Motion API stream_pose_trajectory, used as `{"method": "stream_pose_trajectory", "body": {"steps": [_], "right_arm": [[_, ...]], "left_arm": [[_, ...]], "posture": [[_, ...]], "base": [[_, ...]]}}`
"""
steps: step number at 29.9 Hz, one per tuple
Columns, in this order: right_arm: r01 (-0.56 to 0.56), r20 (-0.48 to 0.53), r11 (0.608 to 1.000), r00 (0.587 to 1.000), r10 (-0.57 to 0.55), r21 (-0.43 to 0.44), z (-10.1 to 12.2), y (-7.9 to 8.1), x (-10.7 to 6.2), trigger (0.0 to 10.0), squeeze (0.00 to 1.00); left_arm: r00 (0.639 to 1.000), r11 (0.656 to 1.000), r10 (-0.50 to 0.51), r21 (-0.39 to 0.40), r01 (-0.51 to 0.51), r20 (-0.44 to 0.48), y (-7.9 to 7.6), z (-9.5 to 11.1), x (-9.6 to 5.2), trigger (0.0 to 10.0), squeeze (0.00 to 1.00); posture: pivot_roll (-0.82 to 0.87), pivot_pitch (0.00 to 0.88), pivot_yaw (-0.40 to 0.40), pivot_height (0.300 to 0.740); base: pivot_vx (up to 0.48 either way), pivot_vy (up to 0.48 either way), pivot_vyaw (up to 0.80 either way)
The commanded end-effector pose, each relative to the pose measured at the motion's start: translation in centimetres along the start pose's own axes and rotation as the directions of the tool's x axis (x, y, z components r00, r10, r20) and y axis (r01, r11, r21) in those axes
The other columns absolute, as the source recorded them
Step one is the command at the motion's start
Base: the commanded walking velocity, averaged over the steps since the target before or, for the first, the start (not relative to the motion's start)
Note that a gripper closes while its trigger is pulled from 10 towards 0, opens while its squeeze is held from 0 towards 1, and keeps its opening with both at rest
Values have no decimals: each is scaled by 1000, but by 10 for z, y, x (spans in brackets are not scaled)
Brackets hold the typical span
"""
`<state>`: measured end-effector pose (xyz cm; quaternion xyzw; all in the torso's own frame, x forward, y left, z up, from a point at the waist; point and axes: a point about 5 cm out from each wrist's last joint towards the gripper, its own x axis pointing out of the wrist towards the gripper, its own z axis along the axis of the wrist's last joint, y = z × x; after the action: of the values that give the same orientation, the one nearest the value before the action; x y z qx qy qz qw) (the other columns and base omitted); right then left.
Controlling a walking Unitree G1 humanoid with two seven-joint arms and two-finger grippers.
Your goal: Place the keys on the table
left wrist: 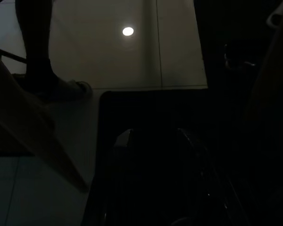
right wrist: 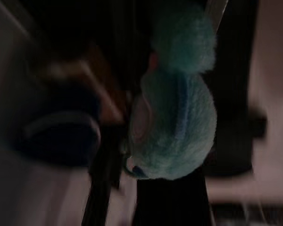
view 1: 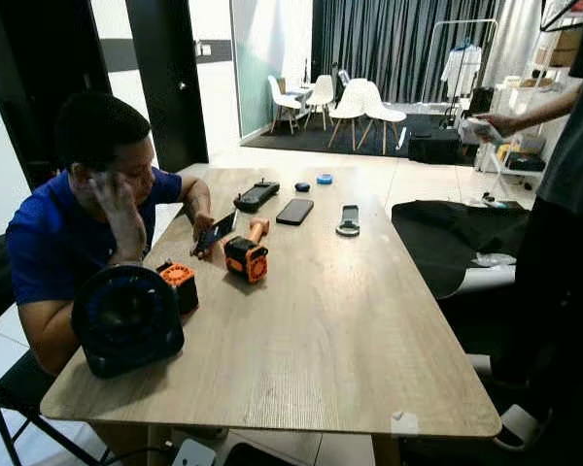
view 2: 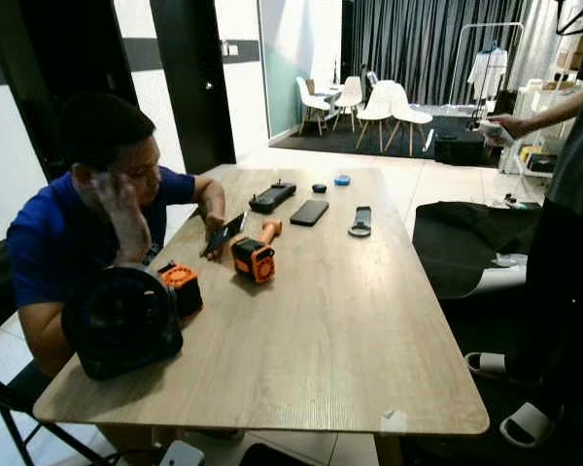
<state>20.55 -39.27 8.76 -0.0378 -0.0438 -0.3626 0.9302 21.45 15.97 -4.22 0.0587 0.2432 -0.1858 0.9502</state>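
Observation:
A fluffy teal keychain plush [right wrist: 179, 127] hangs close before the right wrist camera. My right gripper [right wrist: 172, 94] is shut on the key bunch it belongs to, and the keys themselves are lost in the dark. This arm hangs low, below the tabletop. The long wooden table [view 1: 350, 330] stands straight ahead, with bare wood along its near and right side. My left gripper [left wrist: 155, 155] is a dark shape over the tiled floor in the left wrist view.
A person in a blue shirt [view 1: 63, 243] sits at the table's left, holding a phone. A black fan [view 1: 126, 318], orange tools [view 1: 246, 257], phones [view 1: 294, 211] and small items lie on the left and far parts. Another person [view 1: 564, 214] stands at the right.

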Motion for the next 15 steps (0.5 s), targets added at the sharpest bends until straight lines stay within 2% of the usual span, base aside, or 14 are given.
{"method": "stream_pose_trajectory", "body": {"steps": [1,4,5,7,8,9,10,12,13,14,15], "right_arm": [[-37,-1,998,999,37,49,5,9,5,10000,0],[-231,45,971,972,229,57,33,47,26,10000,0],[-231,45,971,972,229,57,33,47,26,10000,0],[-329,36,944,944,328,36,46,71,35,10000,0],[-386,17,922,923,385,21,49,84,37,10000,0],[-480,-13,877,877,480,-12,57,111,40,10000,0],[-480,-13,877,877,480,-12,57,111,40,10000,0],[-582,-12,813,813,582,-6,68,140,37,10000,0],[-641,-1,767,767,641,6,74,157,33,10000,0],[-641,-1,767,767,641,6,74,157,33,10000,0],[-693,8,721,721,693,12,79,172,28,10000,0]], "left_arm": [[1000,1000,-5,19,5,-4,3,-1,-3,10000,0],[1000,1000,-11,23,11,-3,1,-1,-2,10000,0],[1000,1000,-11,23,11,-3,1,-1,-2,10000,0],[1000,1000,-11,22,11,-2,2,0,-1,10000,0],[1000,1000,-12,23,12,-1,1,1,-1,10000,0],[1000,1000,-15,25,15,-1,1,0,-1,10000,0],[1000,1000,-15,25,15,-1,1,0,-1,10000,0],[1000,999,-19,31,19,-3,1,0,-1,10000,0],[1000,999,-19,31,19,-4,1,0,-1,10000,0],[1000,999,-19,31,19,-4,1,0,-1,10000,0],[1000,999,-19,31,19,-4,1,0,-1,10000,0]], "posture": [[47,11,36,740],[50,10,32,740],[50,10,32,740],[53,10,32,740],[54,10,34,740],[54,10,34,740],[54,10,34,740],[58,8,34,740],[59,8,34,740],[59,8,34,740],[60,8,34,740]], "base": [[0,0,0],[0,0,0],[0,0,0],[0,0,0],[0,0,0],[0,0,0],[0,0,0],[0,0,0],[0,0,0],[0,0,0],[0,0,0]]}}
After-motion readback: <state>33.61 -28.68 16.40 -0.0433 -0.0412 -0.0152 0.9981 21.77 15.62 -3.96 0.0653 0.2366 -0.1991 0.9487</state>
